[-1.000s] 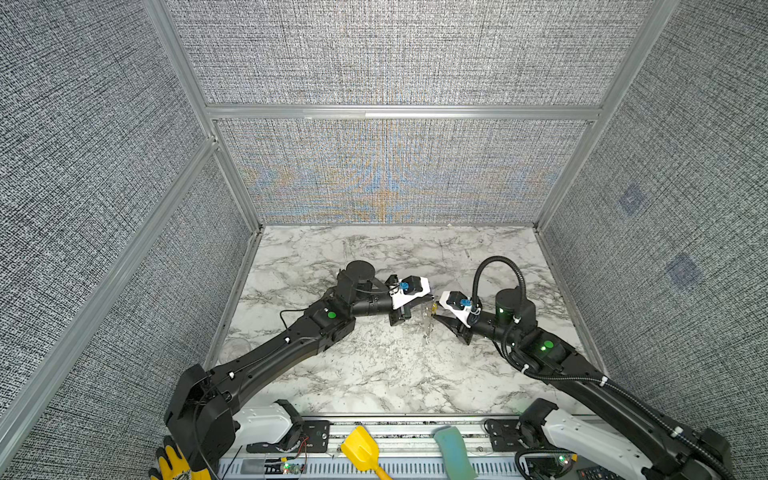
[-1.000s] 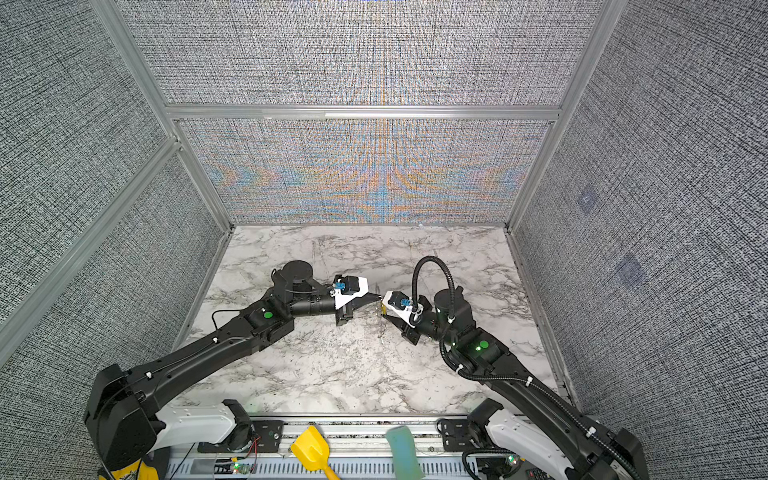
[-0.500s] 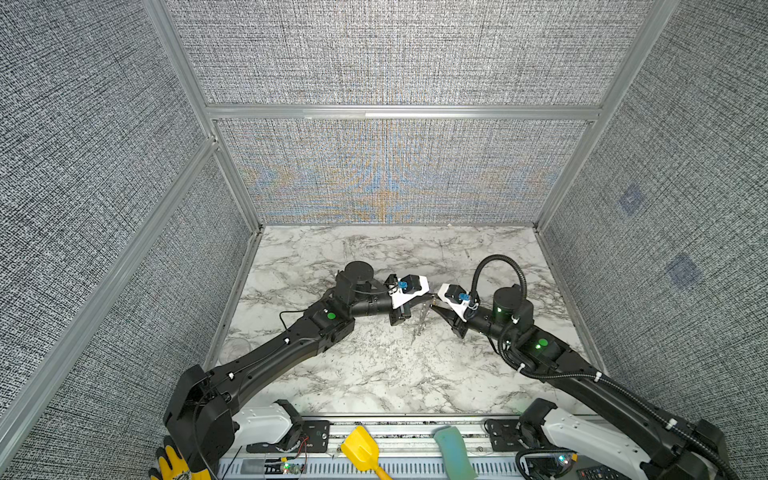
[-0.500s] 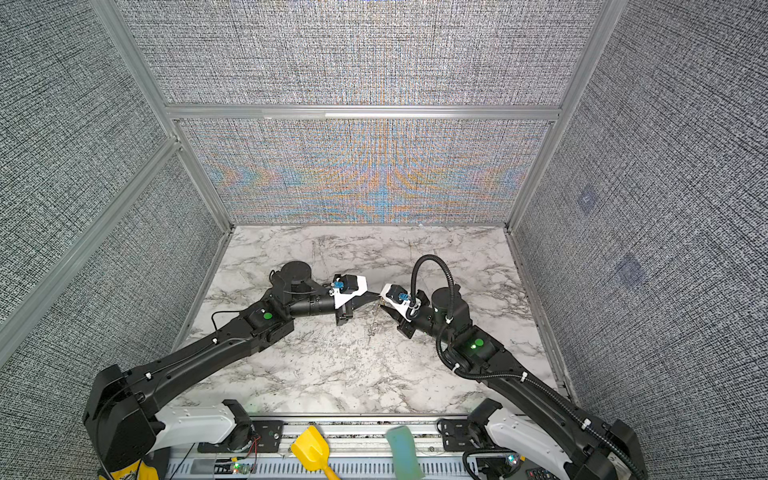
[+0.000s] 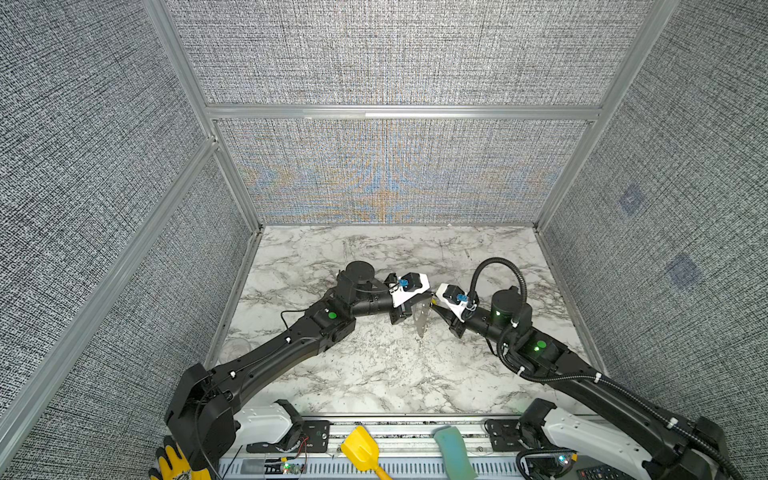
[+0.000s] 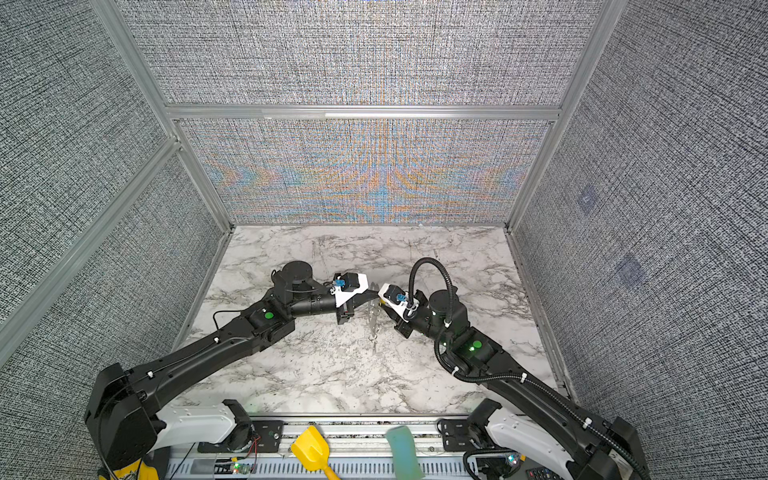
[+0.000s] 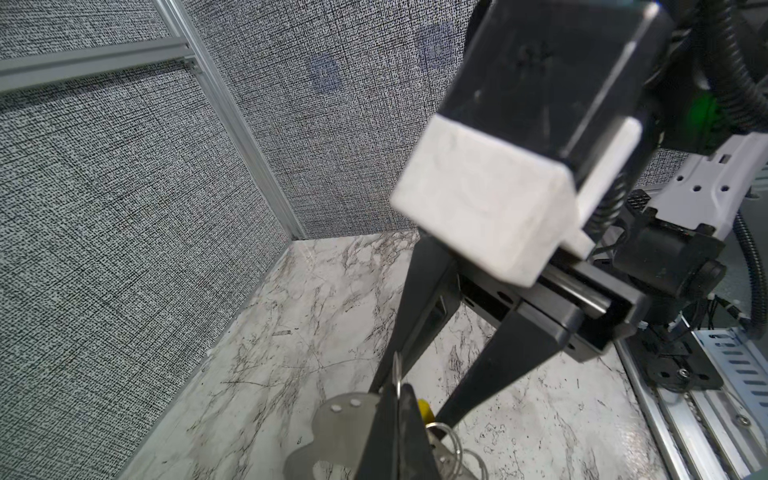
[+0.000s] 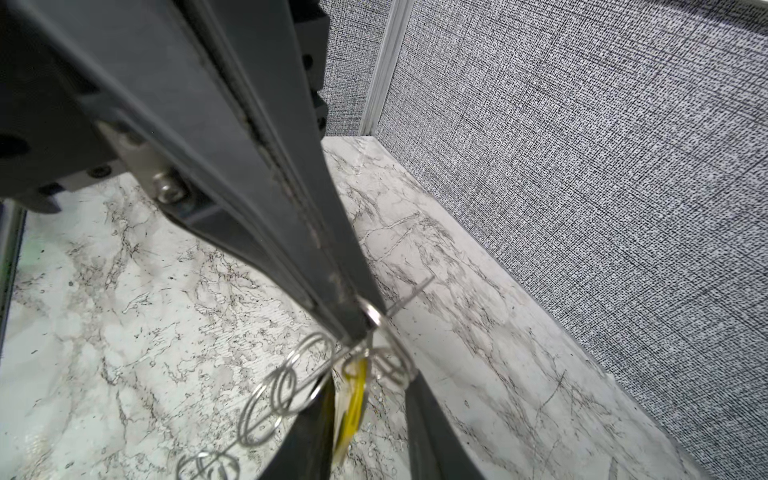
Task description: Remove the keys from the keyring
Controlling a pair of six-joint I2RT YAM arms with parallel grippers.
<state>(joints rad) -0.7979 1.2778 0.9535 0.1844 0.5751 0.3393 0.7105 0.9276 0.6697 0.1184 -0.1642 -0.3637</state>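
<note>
Grey metal plate, the keyring (image 7: pixel 337 415), hangs in the air just below the centre of the frame in both top views, and appears clear of the marble tabletop (image 5: pixel 374 374). Left gripper (image 7: pixel 398 405) has its jaws pressed together on the plate's edge, beside the row of small holes. Judged purpose: to hold the plate off the table as a fixed anchor, so the hanging parts dangle free and the other arm has something to pull against. Right gripper (image 8: pixel 371 384) comes in from the right side of the top views, nose to nose with the left one, jaws part-spread. Yellow-tagged key (image 8: pixel 353 409) hangs between those two jaws, nearer one than the other, with a gap showing on the far side — no firm pinch can be read. Wire rings (image 8: pixel 286 386) trail in a chain along the plate, which the right wrist view shows nearly edge-on; the yellow tag's ring sits just under the left gripper's tip. Only this one key can be made out. Judgement: this is the grasp step on a key, with the tag inside the tool's span — the squeeze and the pull away from the plate are not yet done.
</note>
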